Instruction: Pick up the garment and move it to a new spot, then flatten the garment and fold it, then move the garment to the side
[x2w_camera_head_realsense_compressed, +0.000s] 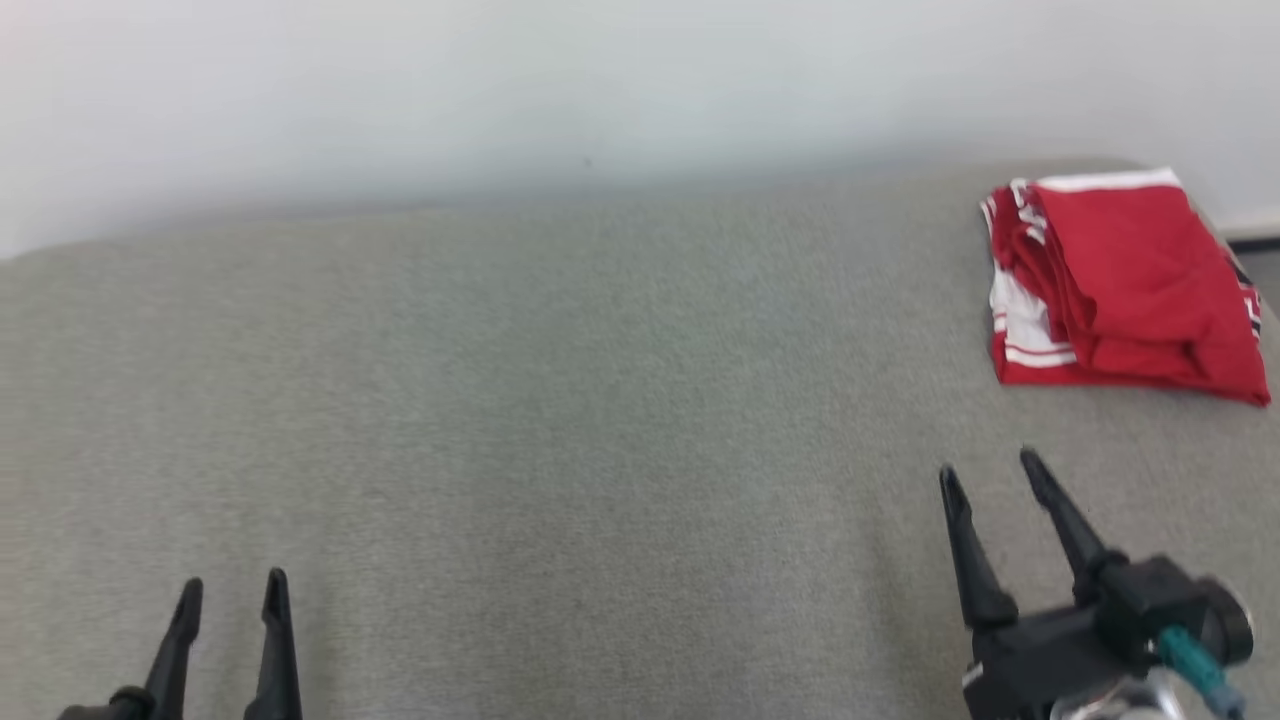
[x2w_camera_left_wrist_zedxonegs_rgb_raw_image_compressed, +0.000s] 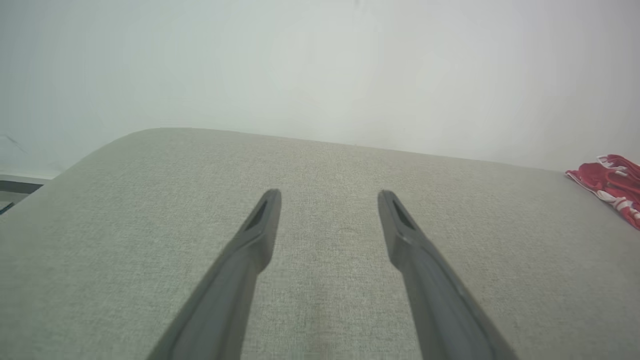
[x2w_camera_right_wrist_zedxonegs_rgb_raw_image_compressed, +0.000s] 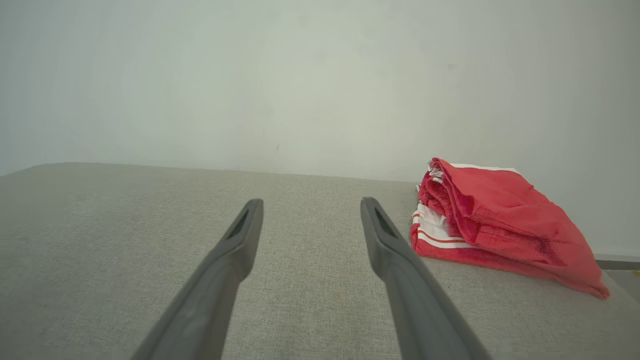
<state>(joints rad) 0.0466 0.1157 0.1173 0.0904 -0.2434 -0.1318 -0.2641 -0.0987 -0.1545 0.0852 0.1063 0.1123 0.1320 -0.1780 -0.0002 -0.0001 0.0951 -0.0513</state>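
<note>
Garment (x2w_camera_head_realsense_compressed: 1125, 290) (folded) on grey cushion (x2w_camera_head_realsense_compressed: 560, 400), white wall (x2w_camera_head_realsense_compressed: 600, 80)

In your left wrist view, the right edge cut off most of the red garment (x2w_camera_left_wrist_zedxonegs_rgb_raw_image_compressed: 611, 186). In your head view, the bottom edge cut the left gripper (x2w_camera_head_realsense_compressed: 234, 580) off below its fingers.

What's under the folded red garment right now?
The red garment lies on the grey fabric surface, near its far right corner. Anything beneath the folds is covered.
</note>
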